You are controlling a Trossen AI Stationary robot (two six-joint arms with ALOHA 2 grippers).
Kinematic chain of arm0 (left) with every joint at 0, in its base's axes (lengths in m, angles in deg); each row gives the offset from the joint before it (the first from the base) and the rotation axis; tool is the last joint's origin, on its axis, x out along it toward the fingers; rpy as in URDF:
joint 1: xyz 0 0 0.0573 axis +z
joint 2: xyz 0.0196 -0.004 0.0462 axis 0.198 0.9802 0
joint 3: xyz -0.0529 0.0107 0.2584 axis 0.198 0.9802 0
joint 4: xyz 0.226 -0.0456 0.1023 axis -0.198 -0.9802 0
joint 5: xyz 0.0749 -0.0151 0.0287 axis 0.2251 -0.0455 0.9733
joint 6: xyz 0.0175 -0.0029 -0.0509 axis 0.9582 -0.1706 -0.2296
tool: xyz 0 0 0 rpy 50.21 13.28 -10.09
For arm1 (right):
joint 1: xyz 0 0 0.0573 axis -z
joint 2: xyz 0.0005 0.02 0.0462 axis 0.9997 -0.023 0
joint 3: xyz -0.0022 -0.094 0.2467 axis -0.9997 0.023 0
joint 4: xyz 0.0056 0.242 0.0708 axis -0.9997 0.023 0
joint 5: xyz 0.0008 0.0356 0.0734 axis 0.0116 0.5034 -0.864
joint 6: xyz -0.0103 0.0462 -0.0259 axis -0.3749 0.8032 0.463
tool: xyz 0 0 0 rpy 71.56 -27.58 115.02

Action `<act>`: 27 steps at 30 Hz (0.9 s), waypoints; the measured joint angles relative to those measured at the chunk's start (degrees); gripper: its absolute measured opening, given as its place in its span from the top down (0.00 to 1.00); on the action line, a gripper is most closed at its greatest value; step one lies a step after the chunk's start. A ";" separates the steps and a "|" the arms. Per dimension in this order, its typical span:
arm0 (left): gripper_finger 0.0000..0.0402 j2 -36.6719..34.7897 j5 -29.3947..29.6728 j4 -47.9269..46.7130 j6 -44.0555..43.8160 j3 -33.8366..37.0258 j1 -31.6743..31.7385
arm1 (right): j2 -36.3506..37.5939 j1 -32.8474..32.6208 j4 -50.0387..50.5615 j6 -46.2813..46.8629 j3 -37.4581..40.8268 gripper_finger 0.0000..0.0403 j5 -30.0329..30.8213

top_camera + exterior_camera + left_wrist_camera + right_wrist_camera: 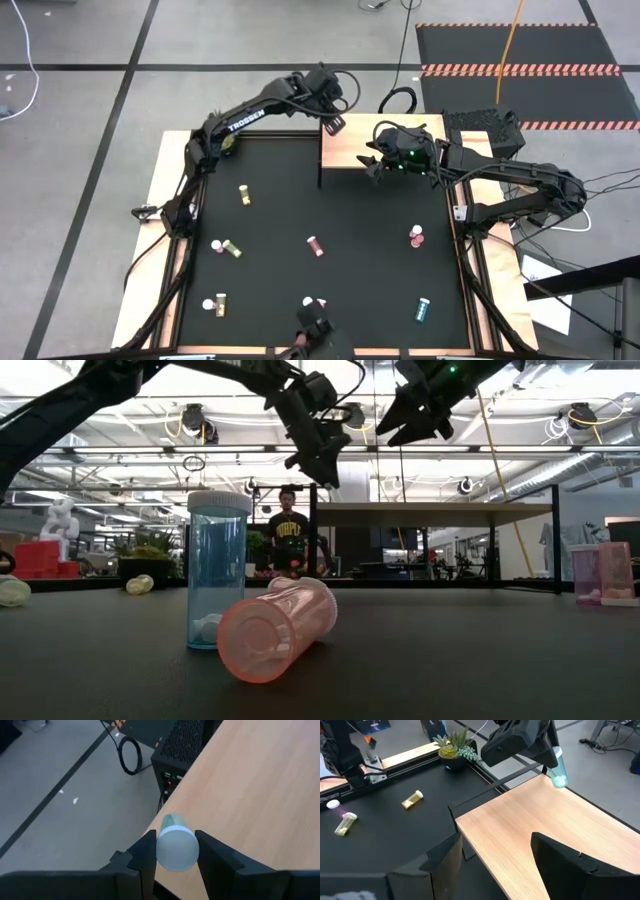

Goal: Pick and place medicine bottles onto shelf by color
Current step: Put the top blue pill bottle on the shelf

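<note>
- teal bottle [174, 846] sits clamped between the left gripper [333, 123] fingers, just above the far edge of the shelf [560, 835], top centre of the high view.
- looks light, rigid and smooth, probably slippery; a hold across the white cap, as here, seems safest.
- right gripper [376, 164] hovers over the shelf's right part, jaws wide, holding nothing.
- other medicine bottles [316, 245] lie scattered on the black tabletop [370, 270], lower half of the high view.

bright overhead light, blurred foreground
</note>
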 joint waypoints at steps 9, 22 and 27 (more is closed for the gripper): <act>0.68 0.33 -1.84 -2.77 4.65 0.00 -0.18 | 0.00 0.39 -0.13 0.10 0.00 0.42 0.07; 0.68 0.33 -2.56 -3.40 5.78 -0.04 -0.16 | 0.00 1.03 -0.15 2.54 0.00 0.42 0.01; 0.68 0.33 -2.56 -3.36 5.80 -0.04 -0.23 | 0.00 1.03 -0.15 3.31 0.00 0.42 -0.04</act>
